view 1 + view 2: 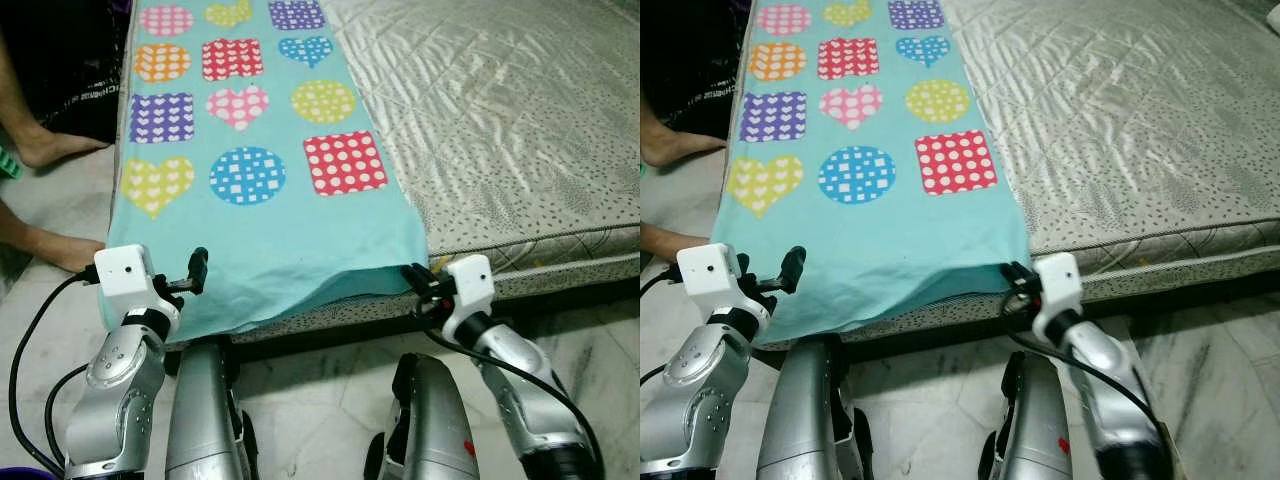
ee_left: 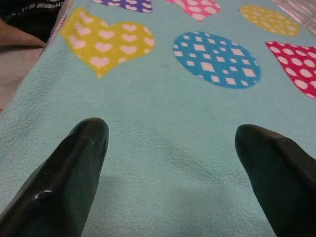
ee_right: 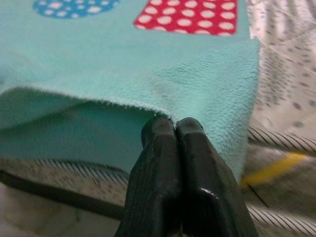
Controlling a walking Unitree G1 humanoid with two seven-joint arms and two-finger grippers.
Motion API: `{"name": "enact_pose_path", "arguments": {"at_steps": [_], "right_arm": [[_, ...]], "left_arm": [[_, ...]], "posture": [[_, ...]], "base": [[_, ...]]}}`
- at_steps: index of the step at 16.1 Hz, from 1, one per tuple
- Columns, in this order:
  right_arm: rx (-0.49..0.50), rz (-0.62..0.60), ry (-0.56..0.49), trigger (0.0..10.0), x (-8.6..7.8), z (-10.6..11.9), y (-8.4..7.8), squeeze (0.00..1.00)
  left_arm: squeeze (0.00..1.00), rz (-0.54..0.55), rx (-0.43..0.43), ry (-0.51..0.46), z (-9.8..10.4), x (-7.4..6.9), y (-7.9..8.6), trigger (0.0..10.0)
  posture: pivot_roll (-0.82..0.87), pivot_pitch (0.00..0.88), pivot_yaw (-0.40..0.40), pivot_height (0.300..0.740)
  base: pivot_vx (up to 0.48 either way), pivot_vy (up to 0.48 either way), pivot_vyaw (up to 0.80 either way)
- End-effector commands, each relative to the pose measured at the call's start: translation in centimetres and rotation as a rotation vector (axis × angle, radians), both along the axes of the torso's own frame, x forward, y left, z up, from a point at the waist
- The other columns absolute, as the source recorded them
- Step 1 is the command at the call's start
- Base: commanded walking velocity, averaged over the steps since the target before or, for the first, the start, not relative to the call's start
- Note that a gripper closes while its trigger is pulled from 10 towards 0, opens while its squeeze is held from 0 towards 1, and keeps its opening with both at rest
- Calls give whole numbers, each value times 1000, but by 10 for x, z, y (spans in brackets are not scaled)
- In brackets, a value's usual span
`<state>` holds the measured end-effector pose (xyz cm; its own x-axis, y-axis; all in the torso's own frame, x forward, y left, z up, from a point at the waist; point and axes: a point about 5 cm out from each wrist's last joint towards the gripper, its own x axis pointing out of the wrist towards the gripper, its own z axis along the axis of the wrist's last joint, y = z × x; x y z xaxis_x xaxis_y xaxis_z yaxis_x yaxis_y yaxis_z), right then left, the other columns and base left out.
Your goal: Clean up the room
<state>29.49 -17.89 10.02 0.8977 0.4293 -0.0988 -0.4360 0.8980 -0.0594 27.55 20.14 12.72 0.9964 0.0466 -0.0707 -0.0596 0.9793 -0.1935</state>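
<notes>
Left gripper (image 2: 170,148) jaws wide over flat blanket (image 1: 250,230), open fleece ahead; person's foot (image 1: 55,147) far outboard.

Mattress (image 1: 500,120) in quilted grey cover sits low on marble floor (image 1: 330,390). Turquoise blanket (image 1: 270,230) with dotted hearts, circles, squares lies along its left side, near edge draping over.

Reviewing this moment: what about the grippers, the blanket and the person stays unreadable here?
- Right gripper: fingers pressed together at the blanket hem; how much cloth is pinched between them is hidden in the right wrist view.
- Left gripper: open over the blanket; contact cannot be judged.
- Blanket's far end: cut off by the top edge of the eye views.
- Person: just a foot and limb, cut by the left edge.
- Mattress underside: dark shadow.
</notes>
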Motion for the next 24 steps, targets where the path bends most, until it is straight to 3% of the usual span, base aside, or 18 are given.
{"name": "enact_pose_path", "arguments": {"at_steps": [1, 4, 5, 6, 7, 12, 16, 19, 24], "right_arm": [[-19, 0, 10, 0, -5, 0, -7, 0], [-48, -16, 28, 0, -14, -1, -23, 0], [-60, -16, 34, 8275, -16, -2, -25, 0], [-62, -19, 38, 10000, -17, -2, -24, 753], [-58, -15, 38, 10000, -17, -2, -23, 1000], [-44, -13, 23, 10000, -14, 4, -14, 1000], [73, -107, -27, 10000, -3, 23, -8, 1000], [97, -147, -61, 10000, 2, 31, -2, 1000], [64, -304, -146, 10000, 15, 48, -24, 1000]], "left_arm": [[0, 1, -8, 17, -5, -2, 1, 10000], [0, -8, -11, 19, -6, -2, 0, 10000], [0, -12, -12, 19, -6, -1, -1, 10000], [0, -20, -14, 18, -6, 0, -3, 10000], [0, -23, -15, 18, -6, 1, -4, 10000], [0, -31, -15, 18, -6, 2, -3, 10000], [0, -30, -18, 26, -10, -1, -3, 10000], [0, -31, -14, 22, -11, 2, -2, 10000], [0, -26, -7, 5, -10, 9, 2, 10000]], "posture": [[44, 210, -28, 501], [34, 210, -18, 501], [31, 209, -14, 501], [29, 207, -11, 501], [30, 206, -8, 501], [28, 196, -8, 501], [23, 156, 2, 501], [21, 115, 9, 501], [11, 62, 15, 501]], "base": [[0, 0, 0], [0, 0, 0], [0, 0, 0], [0, 0, 0], [0, 0, 0], [0, 0, 0], [0, 0, 0], [0, 0, 0], [0, 0, 0]]}}
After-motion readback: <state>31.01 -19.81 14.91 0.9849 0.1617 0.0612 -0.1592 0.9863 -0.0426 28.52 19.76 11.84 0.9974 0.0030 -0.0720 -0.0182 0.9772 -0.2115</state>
